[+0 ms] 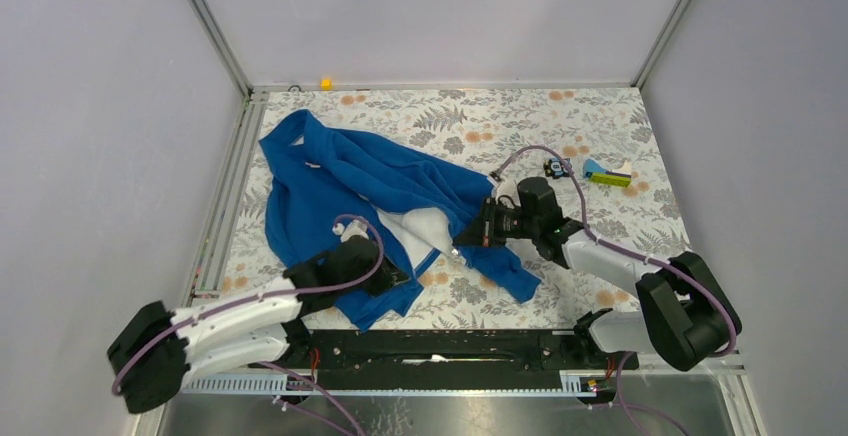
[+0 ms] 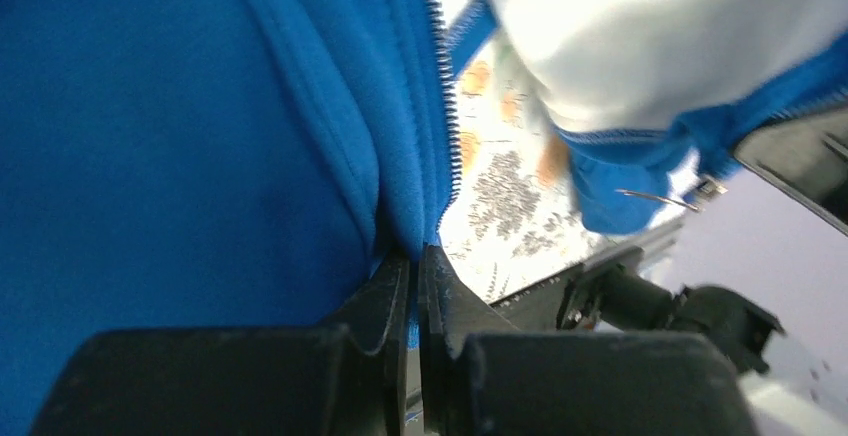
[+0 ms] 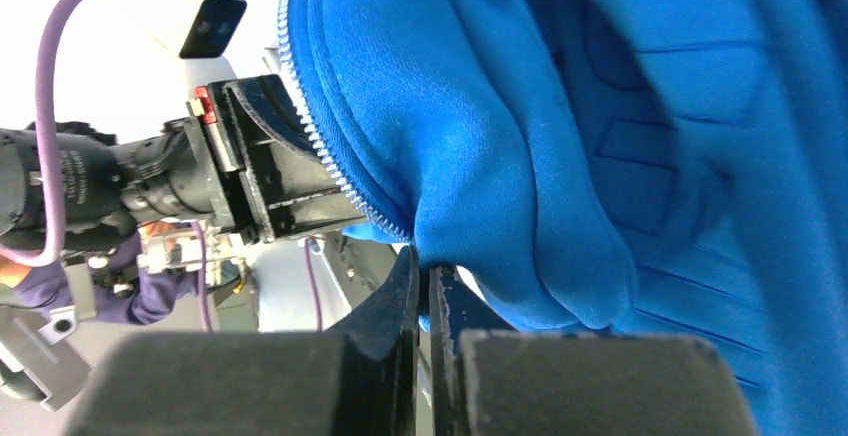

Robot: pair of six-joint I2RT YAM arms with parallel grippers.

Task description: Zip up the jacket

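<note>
The royal-blue jacket (image 1: 345, 181) lies crumpled on the left half of the table, its white lining (image 1: 425, 226) showing at the open front. My left gripper (image 1: 400, 278) is shut on the jacket's lower front edge; in the left wrist view (image 2: 414, 256) blue fabric with the zipper teeth (image 2: 440, 76) is pinched between the jaws. My right gripper (image 1: 470, 236) is shut on the other front edge; in the right wrist view (image 3: 422, 261) fabric by the zipper teeth (image 3: 320, 146) is clamped. A small silvery pull (image 2: 708, 189) hangs at that edge.
The table (image 1: 600, 246) has a floral cloth. A yellow-green and blue object (image 1: 606, 175) and a small dark item (image 1: 556, 167) lie at the back right. A small yellow thing (image 1: 326, 83) sits at the back rail. Grey walls stand on both sides.
</note>
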